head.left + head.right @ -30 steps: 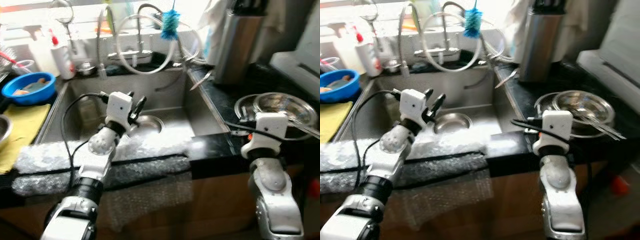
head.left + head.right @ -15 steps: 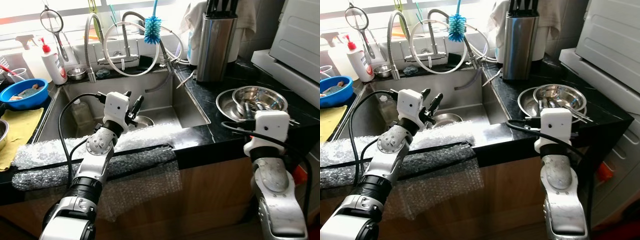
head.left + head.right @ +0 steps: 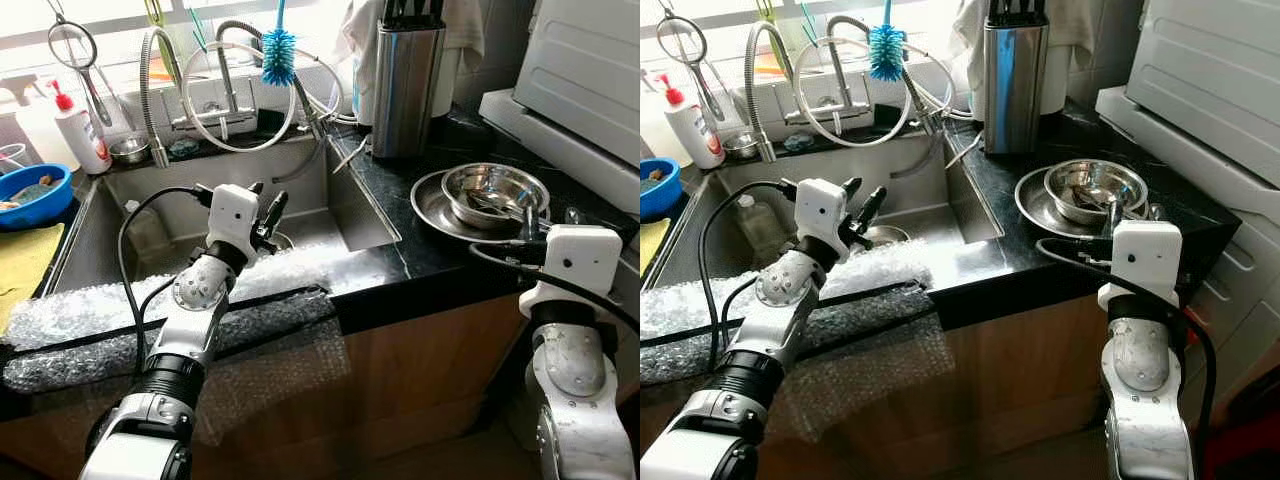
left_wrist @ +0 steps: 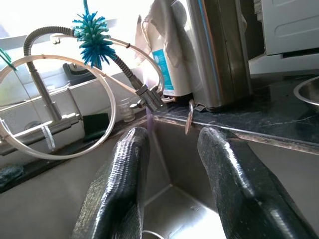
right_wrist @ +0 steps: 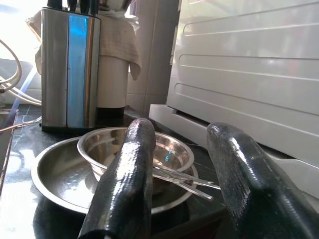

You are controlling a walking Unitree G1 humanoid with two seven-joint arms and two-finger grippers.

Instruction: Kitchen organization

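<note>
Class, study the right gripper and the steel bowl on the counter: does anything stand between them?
Nothing visible does. The right gripper, fingers open, faces the steel bowl, which sits in a wider steel dish. Utensils lie across the bowl's near rim, not blocking the approach.

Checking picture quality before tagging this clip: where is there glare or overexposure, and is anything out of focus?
Left eye view: window behind the faucet is blown out white; the rest is sharp. Left wrist view: same backlight washes out the upper background, and the near left tool is soft. Right wrist view: steel bowl shows bright reflections; right tool slightly blurred.
</note>
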